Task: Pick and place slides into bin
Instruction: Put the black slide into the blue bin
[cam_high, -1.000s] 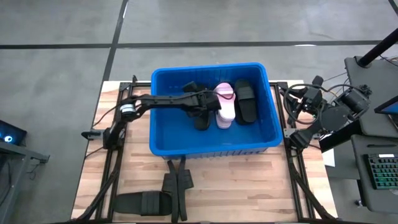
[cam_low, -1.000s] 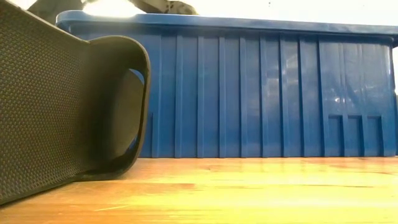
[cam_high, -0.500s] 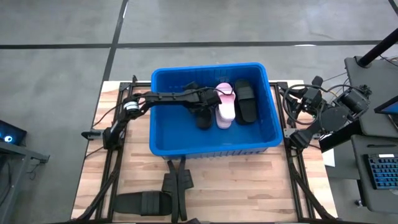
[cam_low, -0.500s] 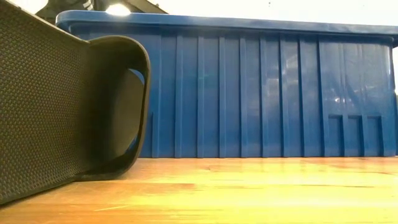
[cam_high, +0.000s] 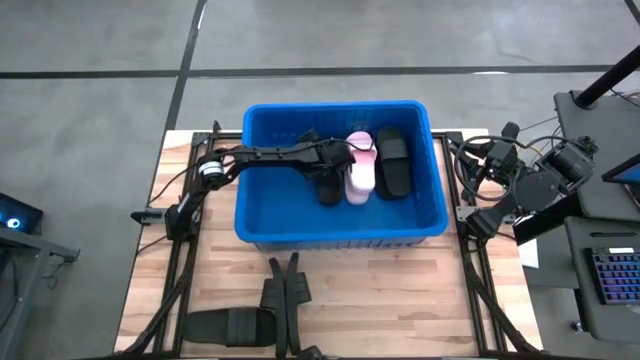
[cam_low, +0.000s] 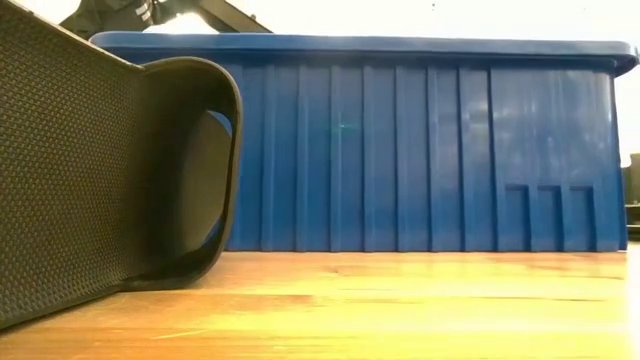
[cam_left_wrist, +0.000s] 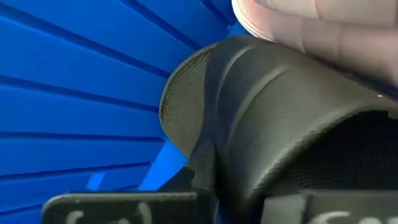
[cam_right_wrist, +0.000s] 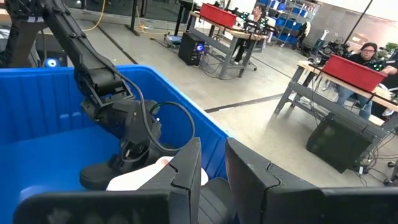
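Note:
The blue bin (cam_high: 270, 215) stands mid-table and fills the low view (cam_low: 420, 150). Inside it lie a black slide (cam_high: 327, 188), a pink slide (cam_high: 361, 176) and another black slide (cam_high: 393, 162). My left gripper (cam_high: 336, 160) reaches into the bin from the table's left and is shut on the first black slide (cam_left_wrist: 273, 124), with the pink slide (cam_left_wrist: 323, 25) just beyond it. A further black slide (cam_high: 225, 325) lies on its sole at the table's near left. My right gripper (cam_right_wrist: 212, 168) waits nearly closed off the table's right edge. My left gripper has the black slide's ribbed strap (cam_left_wrist: 249, 162) between its two fingers, coming slanting down from the table's left. The fingertips are hidden by the slide itself. The slide rests in the bin beside the pink slide.
Two black slides stand on their sides, sole to sole, on the table in front of the bin. Black frame rails (cam_high: 180, 250) run along the table's left and right sides. People and workbenches (cam_right_wrist: 360, 62) show in the room behind.
The blue bin has slid a little toward the table's left and far edge, with the slides inside it. My left gripper has drawn slightly toward the far left inside the bin, still on the black slide.

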